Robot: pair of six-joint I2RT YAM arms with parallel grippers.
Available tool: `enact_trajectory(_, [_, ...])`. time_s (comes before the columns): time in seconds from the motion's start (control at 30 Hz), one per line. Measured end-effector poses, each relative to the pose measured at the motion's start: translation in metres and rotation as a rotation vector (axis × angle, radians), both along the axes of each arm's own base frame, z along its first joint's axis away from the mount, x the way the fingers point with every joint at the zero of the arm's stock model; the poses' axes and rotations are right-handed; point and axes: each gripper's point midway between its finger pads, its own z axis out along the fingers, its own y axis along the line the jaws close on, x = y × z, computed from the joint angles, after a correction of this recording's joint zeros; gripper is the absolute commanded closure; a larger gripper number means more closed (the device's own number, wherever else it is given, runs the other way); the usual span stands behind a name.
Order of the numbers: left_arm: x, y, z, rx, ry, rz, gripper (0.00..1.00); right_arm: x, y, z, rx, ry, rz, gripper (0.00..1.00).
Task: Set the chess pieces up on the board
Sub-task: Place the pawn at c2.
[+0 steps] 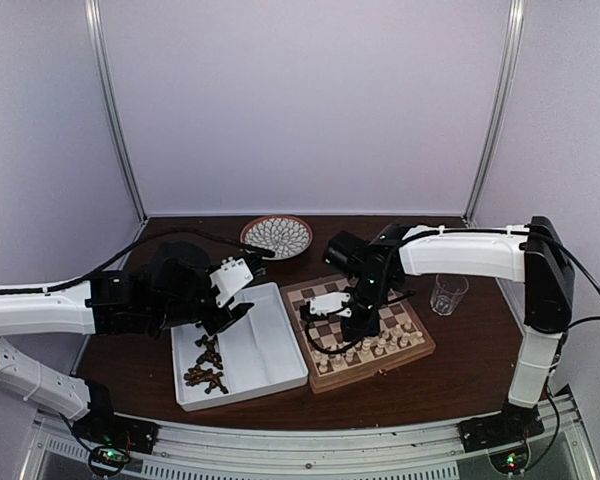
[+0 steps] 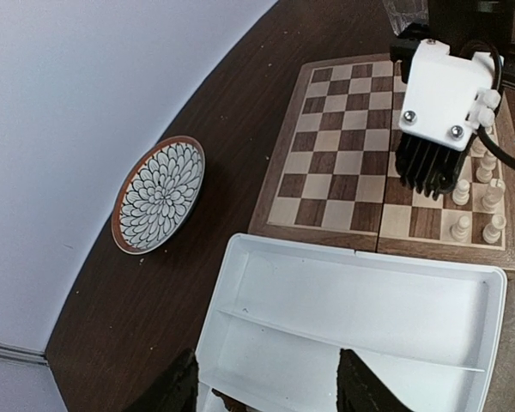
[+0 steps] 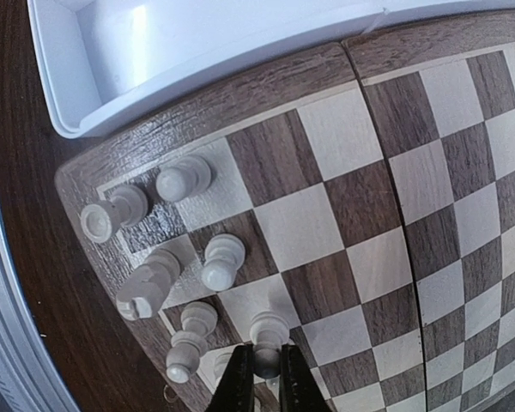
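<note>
The board (image 1: 372, 333) lies right of centre, with cream pieces (image 1: 375, 348) along its near rows. My right gripper (image 3: 266, 371) is shut on the head of a cream pawn (image 3: 269, 333) that stands on a light square near the board's corner. Other cream pieces (image 3: 221, 262) stand beside it. The right gripper also shows in the top view (image 1: 343, 325). My left gripper (image 2: 266, 396) is open above the white tray (image 2: 352, 300), its dark fingertips (image 2: 178, 393) wide apart. Dark brown pieces (image 1: 206, 366) lie heaped in the tray's near left compartment (image 1: 242, 345). One dark piece (image 2: 227, 402) peeks in between the fingers.
A round patterned plate (image 1: 277, 236) sits at the back, also showing in the left wrist view (image 2: 159, 193). A clear glass (image 1: 448, 293) stands right of the board. The right arm's white housing (image 2: 442, 90) hangs over the board's cream rows (image 2: 476, 206).
</note>
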Motion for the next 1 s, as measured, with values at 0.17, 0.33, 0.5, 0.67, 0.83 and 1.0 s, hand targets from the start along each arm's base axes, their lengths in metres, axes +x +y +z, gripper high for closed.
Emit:
enact_trajectory(0.17, [0.0,0.0,0.0,0.002,-0.001,-0.001,0.44,-0.003,0.002,-0.002,-0.004,0.004,0.009,0.92])
enact_trajectory(0.33, [0.0,0.0,0.0,0.002,-0.002,-0.002,0.44,-0.005,0.003,-0.005,-0.009,0.008,0.013,0.92])
enact_trajectory(0.5, [0.0,0.0,0.0,0.003,-0.002,-0.002,0.44,-0.005,0.002,-0.007,-0.013,0.011,0.013,0.92])
enact_trajectory(0.67, [0.0,0.0,0.0,0.003,-0.002,-0.002,0.44,-0.006,0.0,-0.009,-0.02,0.017,0.014,0.92])
enact_trajectory(0.83, [0.0,0.0,0.0,0.004,-0.002,-0.002,0.44,-0.007,0.0,-0.01,-0.022,0.018,0.014,0.9])
enact_trajectory(1.0, [0.0,0.0,-0.001,0.006,-0.001,-0.002,0.44,-0.007,0.0,-0.012,-0.025,0.021,0.014,0.89])
